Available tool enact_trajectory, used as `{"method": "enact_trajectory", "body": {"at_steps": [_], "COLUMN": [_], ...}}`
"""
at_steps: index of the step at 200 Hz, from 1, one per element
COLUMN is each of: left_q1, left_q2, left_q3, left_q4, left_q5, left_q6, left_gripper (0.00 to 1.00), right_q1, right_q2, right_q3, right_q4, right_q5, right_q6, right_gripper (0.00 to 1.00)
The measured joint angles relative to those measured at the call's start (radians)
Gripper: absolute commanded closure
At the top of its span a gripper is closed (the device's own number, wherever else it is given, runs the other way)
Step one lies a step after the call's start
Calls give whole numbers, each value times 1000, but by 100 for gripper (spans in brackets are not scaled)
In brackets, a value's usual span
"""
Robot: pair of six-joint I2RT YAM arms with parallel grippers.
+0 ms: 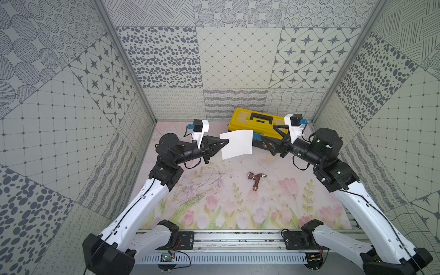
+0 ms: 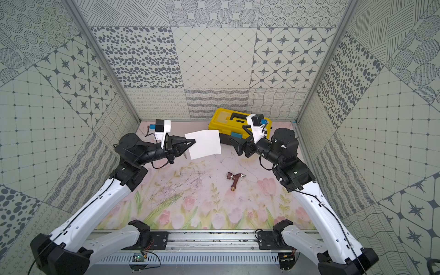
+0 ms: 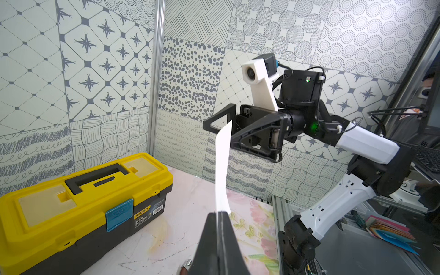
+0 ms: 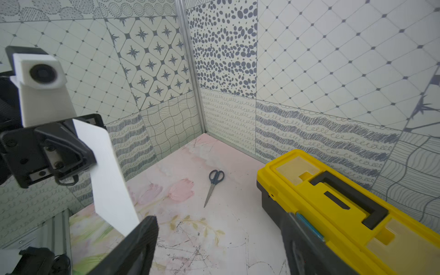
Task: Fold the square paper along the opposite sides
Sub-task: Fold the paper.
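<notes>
Thin plain white square paper sheet point(image 1: 236, 144), held aloft over floral tabletop point(image 1: 214, 190), in front of yellow plastic toolbox point(image 1: 240, 116); pinched at one edge by left gripper point(image 1: 226, 142). Right gripper point(image 1: 266, 133) spread wide, just beside the opposite free edge. Judged light, limp, easily creased; best taken along that free edge.
</notes>
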Motion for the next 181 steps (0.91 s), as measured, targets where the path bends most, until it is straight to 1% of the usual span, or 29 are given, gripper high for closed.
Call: {"method": "enact_trajectory", "body": {"at_steps": [36, 66, 87, 143, 181], "left_q1": [-2, -6, -9, -27, -40], "left_q2": [14, 14, 13, -4, -14], "left_q3": [5, 12, 19, 46, 58], "left_q4": [66, 86, 89, 37, -10], "left_q5": [-8, -8, -7, -2, 2], "left_q6": [-70, -101, -109, -91, -55], "left_gripper": [100, 100, 100, 100, 100], "right_q1": [0, 0, -5, -28, -34], "right_q2": [10, 27, 46, 54, 75], "right_q3": [-3, 2, 5, 21, 51], "right_q4": [23, 36, 34, 42, 50], "right_q5": [-136, -187, -180, -75, -85], "right_q6": [-23, -39, -43, -41, -29], "right_gripper": [14, 15, 17, 18, 18]}}
